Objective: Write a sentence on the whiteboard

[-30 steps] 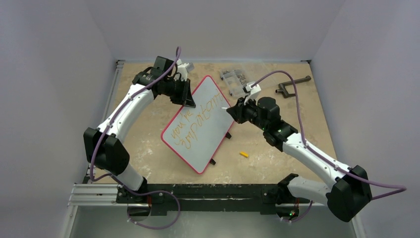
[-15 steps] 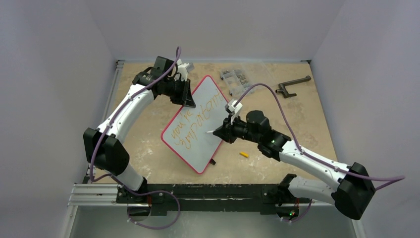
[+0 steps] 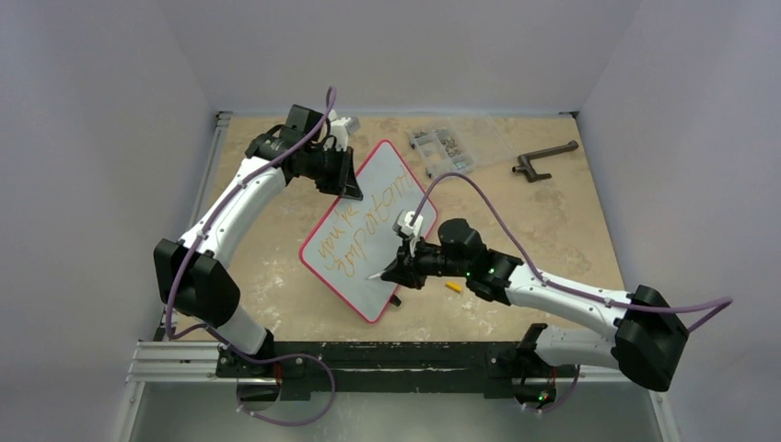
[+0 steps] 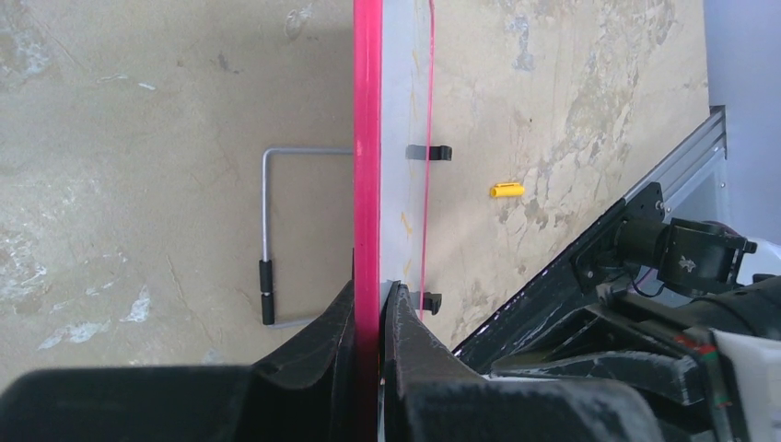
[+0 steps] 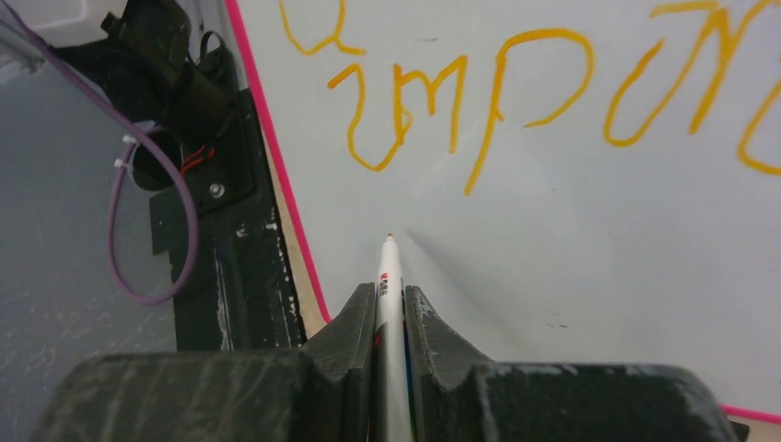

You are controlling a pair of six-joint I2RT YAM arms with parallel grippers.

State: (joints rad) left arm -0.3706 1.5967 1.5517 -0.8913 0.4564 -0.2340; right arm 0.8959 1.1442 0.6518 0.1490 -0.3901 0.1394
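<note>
The whiteboard, white with a red rim, lies slanted on the table. Its orange sentence reads "you're important" in two lines, also seen in the right wrist view. My left gripper is shut on the whiteboard's far left rim; the left wrist view shows the red edge clamped between the jaws. My right gripper is shut on a white marker. The marker's tip is over the board's blank near part, below the second line.
A yellow marker cap lies on the table right of the board. A clear plastic parts box sits at the back, a dark metal handle at the back right. A wire stand shows behind the board.
My right gripper with the marker has moved from the board's right edge down and left to its near blank part. The left gripper and board have not moved.
</note>
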